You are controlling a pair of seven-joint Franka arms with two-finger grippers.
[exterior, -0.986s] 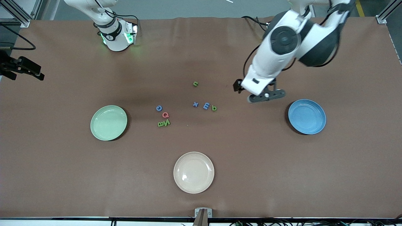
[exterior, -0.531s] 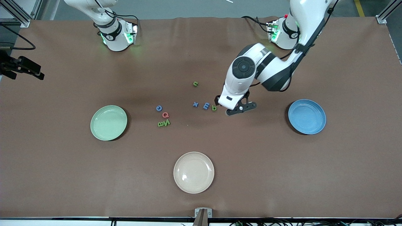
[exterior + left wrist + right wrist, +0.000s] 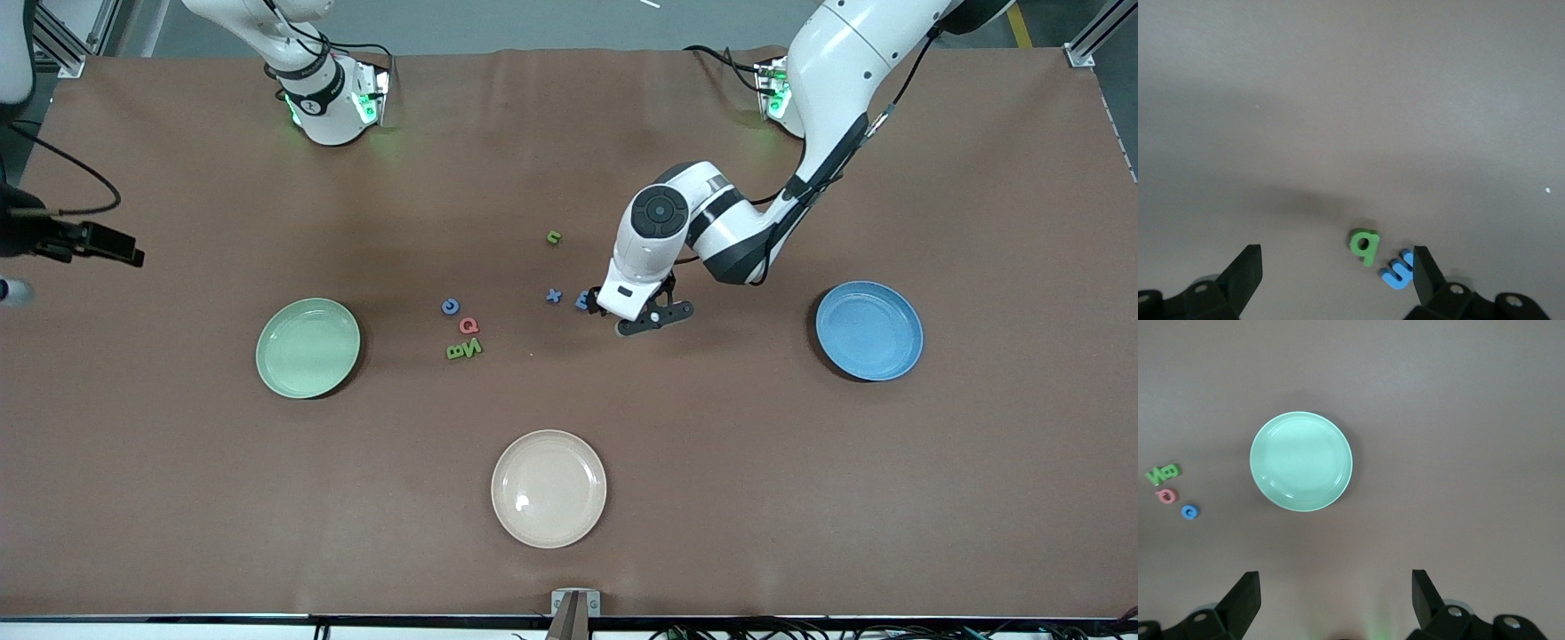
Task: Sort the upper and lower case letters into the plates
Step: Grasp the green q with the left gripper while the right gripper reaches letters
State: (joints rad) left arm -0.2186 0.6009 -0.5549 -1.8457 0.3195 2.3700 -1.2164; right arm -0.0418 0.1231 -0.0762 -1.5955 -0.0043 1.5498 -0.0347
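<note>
My left gripper [image 3: 633,313] is open and low over the green p [image 3: 1365,246] and blue E [image 3: 1398,269]. In the left wrist view both letters lie between its fingers [image 3: 1426,275], the E close to one of them. In the front view the hand hides the p, and only part of the E [image 3: 582,300] shows. The blue x [image 3: 553,296], green n [image 3: 554,237], blue C [image 3: 451,307], red Q [image 3: 468,326] and green B and N [image 3: 464,349] lie mid-table. The mint plate [image 3: 308,348] and the blue plate [image 3: 869,331] hold nothing. My right gripper [image 3: 93,242] is open, high at the right arm's end.
A cream-white plate [image 3: 548,488] sits nearer the front camera than the letters. The right wrist view looks down on the mint plate [image 3: 1301,461] with the B and N [image 3: 1162,473], Q [image 3: 1167,496] and C [image 3: 1190,512] beside it.
My left arm has swung from beside the blue plate toward the letters and come down over the p and E. My right gripper has shifted a little over the table's end.
</note>
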